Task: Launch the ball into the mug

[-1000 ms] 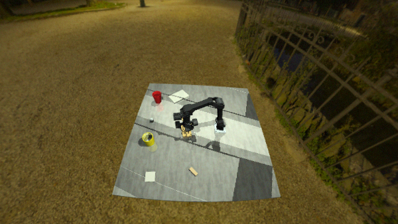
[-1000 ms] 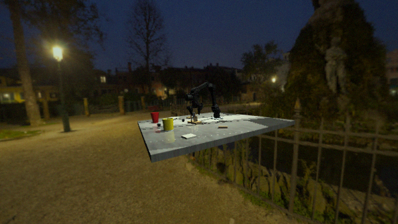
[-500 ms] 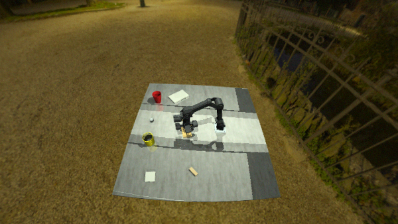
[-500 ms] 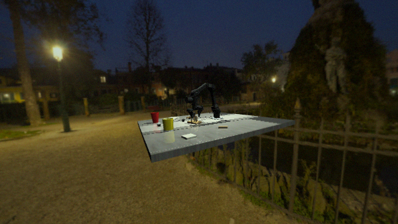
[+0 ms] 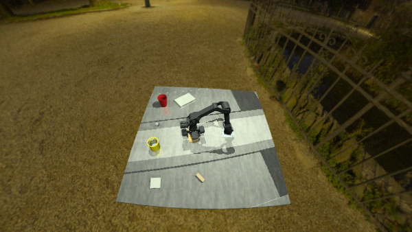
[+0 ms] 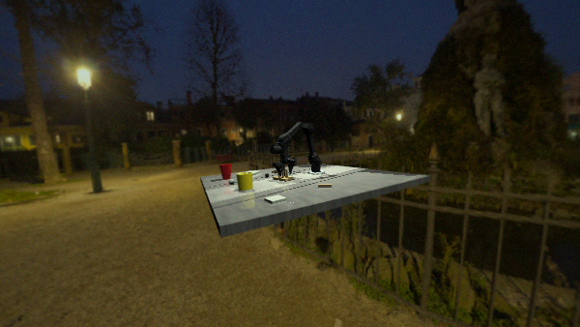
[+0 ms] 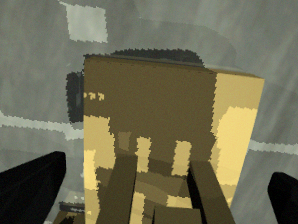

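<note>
The wooden catapult (image 5: pixel 193 141) (image 6: pixel 283 178) (image 7: pixel 150 85) stands near the middle of the table, partly hidden by the arm in the top view. My gripper (image 7: pixel 169 172) is open with nothing held. It is low over the catapult, and its two black fingers stand wide on either side of the catapult's upright rails in the wrist view. The yellow mug (image 5: pixel 155 147) (image 6: pixel 245 182) stands upright on the left side of the table. A small grey round thing (image 5: pixel 156 123), which looks like the ball, lies beyond the mug. I cannot tell whether the catapult's cup holds anything.
A red cup (image 5: pixel 163 101) (image 6: pixel 225 171) stands at the far left corner, beside a white slab (image 5: pixel 185 99). A white square (image 5: pixel 155 182) (image 6: pixel 275 198) and a small wooden block (image 5: pixel 200 177) (image 6: pixel 325 186) lie toward the near edge. The arm's base is right of the catapult.
</note>
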{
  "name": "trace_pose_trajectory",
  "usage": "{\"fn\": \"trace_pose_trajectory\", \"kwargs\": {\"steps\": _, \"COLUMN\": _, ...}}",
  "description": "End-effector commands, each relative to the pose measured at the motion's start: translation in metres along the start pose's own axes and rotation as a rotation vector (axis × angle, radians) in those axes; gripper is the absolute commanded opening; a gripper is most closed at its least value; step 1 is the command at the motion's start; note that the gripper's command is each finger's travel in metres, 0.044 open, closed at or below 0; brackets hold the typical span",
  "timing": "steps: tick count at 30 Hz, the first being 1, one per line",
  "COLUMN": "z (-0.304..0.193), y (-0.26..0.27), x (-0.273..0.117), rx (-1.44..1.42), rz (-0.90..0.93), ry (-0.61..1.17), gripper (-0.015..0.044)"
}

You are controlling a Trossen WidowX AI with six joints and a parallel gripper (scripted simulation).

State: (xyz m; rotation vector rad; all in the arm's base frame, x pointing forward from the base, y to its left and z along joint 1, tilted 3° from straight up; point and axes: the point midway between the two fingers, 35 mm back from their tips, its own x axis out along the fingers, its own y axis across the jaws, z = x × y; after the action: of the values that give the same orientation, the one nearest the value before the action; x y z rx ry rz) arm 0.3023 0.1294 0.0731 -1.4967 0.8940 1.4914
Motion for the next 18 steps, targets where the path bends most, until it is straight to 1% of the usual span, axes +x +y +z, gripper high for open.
{"fn": "trace_pose_trajectory", "kwargs": {"steps": 1, "z": -0.0007, "y": 0.0015, "x": 0.0046, "rx": 0.002, "rz": 0.006, "ry": 0.004, "gripper": 0.0440}}
{"fn": "trace_pose_trajectory", "kwargs": {"steps": 12, "z": 0.0000, "y": 0.0002, "x": 0.0010, "rx": 0.000, "rz": 0.001, "ry": 0.000, "gripper": 0.0151}}
{"fn": "trace_pose_trajectory", "kwargs": {"steps": 18, "z": 0.0000, "y": 0.0002, "x": 0.0010, "rx": 0.000, "rz": 0.001, "ry": 0.000, "gripper": 0.0111}}
